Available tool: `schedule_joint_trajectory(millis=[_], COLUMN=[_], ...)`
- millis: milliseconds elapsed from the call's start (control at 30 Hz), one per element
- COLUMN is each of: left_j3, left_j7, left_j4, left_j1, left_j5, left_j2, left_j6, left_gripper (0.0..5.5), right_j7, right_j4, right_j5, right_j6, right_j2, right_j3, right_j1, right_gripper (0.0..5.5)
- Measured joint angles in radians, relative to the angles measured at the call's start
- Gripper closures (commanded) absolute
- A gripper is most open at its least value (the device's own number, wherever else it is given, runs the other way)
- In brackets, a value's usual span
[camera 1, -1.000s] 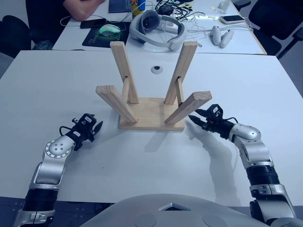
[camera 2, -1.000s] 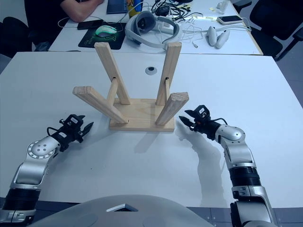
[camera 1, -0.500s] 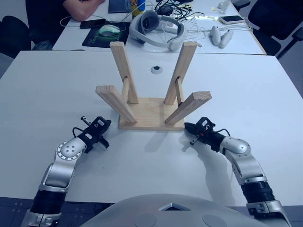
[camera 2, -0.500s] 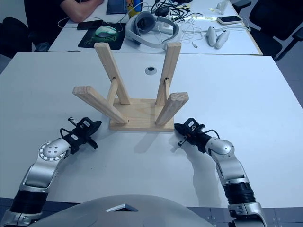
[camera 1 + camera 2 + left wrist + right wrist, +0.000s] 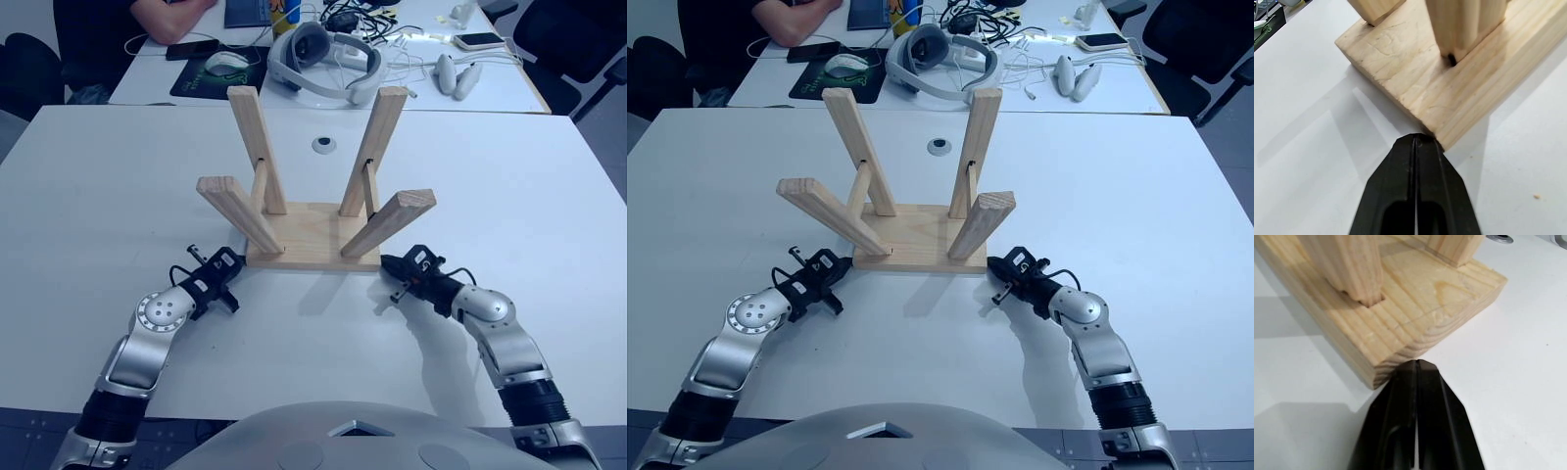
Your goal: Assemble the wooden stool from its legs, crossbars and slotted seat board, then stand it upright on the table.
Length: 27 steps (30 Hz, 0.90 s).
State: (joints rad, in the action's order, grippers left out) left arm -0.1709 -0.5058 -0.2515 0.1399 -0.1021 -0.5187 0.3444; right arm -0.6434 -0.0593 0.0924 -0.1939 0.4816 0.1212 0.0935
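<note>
The wooden stool lies upside down, its seat board (image 5: 313, 247) flat on the white table and its legs (image 5: 377, 147) splayed upward. Thin crossbars (image 5: 260, 183) join the leg pairs. My left gripper (image 5: 233, 266) is shut and low on the table. Its tip touches the board's near left corner (image 5: 1422, 128). My right gripper (image 5: 386, 262) is shut too. In the right wrist view its tip (image 5: 1417, 363) sits against the near right corner of the board (image 5: 1400, 318). Neither gripper holds anything.
A cable grommet (image 5: 324, 145) sits in the table behind the stool. The desk beyond carries a white headset (image 5: 323, 54), a mouse (image 5: 227, 61), two controllers (image 5: 457, 73) and a phone (image 5: 480, 39). Bare tabletop lies to either side of the stool.
Both arms have swung inward along the table to the board's front corners. The right gripper's fingers, spread a second ago, have come together. The stool has not moved.
</note>
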Motion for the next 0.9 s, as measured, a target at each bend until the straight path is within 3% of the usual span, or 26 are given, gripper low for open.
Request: schedule_joint_trajectory(millis=[333,600,900], left_j3=[-0.018,-0.01,0.063], left_j7=[-0.008,-0.161,-0.251], left_j4=[-0.036,-0.343,-0.501], left_j1=[0.0,0.202,0.316], left_j5=[-0.008,0.037,0.112], left_j2=[-0.005,-0.193,-0.319], left_j6=[0.052,0.208,0.354], left_gripper=[5.48,5.48,5.48], right_j7=[-0.007,-0.118,-0.202], right_j4=[-0.036,-0.258,-0.517], right_j5=[0.005,0.078,0.234], right_j6=[-0.052,-0.208,-0.445], right_j2=[0.02,0.171,0.317], right_j3=[0.012,0.003,-0.035], right_j1=[-0.001,0.134,0.305], right_gripper=[5.5,5.5,5.5])
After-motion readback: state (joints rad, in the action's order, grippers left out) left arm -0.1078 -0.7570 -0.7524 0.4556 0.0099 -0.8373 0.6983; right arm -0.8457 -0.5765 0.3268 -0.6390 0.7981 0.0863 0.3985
